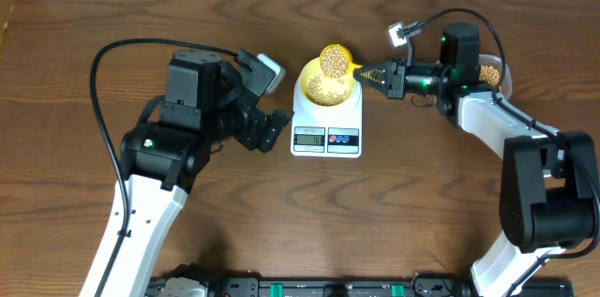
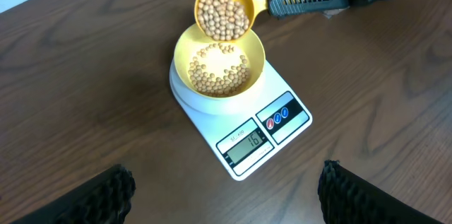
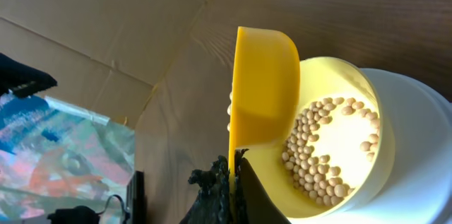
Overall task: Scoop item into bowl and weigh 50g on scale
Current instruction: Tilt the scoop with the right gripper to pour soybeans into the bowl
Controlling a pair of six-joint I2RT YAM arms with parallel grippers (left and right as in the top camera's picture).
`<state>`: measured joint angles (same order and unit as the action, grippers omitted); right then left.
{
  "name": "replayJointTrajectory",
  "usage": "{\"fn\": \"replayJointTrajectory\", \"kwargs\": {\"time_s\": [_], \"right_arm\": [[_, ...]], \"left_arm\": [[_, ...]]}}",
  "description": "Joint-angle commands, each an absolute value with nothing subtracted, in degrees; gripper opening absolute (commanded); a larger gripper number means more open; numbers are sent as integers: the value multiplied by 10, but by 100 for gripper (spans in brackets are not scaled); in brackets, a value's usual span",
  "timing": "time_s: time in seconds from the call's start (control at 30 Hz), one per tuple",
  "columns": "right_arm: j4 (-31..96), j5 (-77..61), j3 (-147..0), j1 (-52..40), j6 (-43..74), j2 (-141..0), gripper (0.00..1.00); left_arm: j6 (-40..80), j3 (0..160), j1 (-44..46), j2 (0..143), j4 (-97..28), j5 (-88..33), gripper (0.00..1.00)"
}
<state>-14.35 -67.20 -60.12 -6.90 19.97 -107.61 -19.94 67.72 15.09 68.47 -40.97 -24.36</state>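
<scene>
Nearest me: left tool (image 1: 274,131), fingers wide apart, holding nothing, parked just beside the scale's left edge. Fine there; it should stay off the platform.

Next, scale (image 2: 219,126): flat white glossy plastic with rounded corners. The grey display (image 2: 245,143) looks to read 16, so I'd judge it well short of target.

On the platform, bowl (image 2: 182,58): pale yellow, smooth, round, thin rim. There's a loose single layer of beans (image 2: 219,72) in the bottom.

Over its far rim, scoop (image 2: 222,12): bright yellow round cup, tipped towards the bowl and loaded nearly full. Right tool (image 1: 380,76) is clamped on its handle, fingers together.

Step in hand: the pour.
- Roll the wrist slowly. Hard, smooth, round beans hold, then go in a rush.
- Keep the scoop lip inside the bowl rim but clear of it. Any contact adds load and spoils the reading.
- Pause to let the display settle, then trickle the last few in.
- Pour low, because beans bounce off hard plastic.

Counter (image 1: 75,16) is flat dark woodgrain, so any spill will roll.

Farthest back, a clear tub (image 1: 489,74) holds more beans, partly hidden behind the right arm.
</scene>
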Motion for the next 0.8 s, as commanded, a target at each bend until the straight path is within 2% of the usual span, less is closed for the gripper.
{"fn": "replayJointTrajectory", "kwargs": {"time_s": [0.0, 0.47, 0.77], "right_arm": [[-143, -679, -601, -72, 150, -1059, 1], [-143, -673, -601, -72, 91, -1059, 1], [-143, -615, -601, -72, 90, -1059, 2]], "left_arm": [[-203, 668, 149, 685, -411, -255, 86], [-203, 668, 149, 685, -411, -255, 86], [-203, 668, 149, 685, -411, -255, 86]]}}
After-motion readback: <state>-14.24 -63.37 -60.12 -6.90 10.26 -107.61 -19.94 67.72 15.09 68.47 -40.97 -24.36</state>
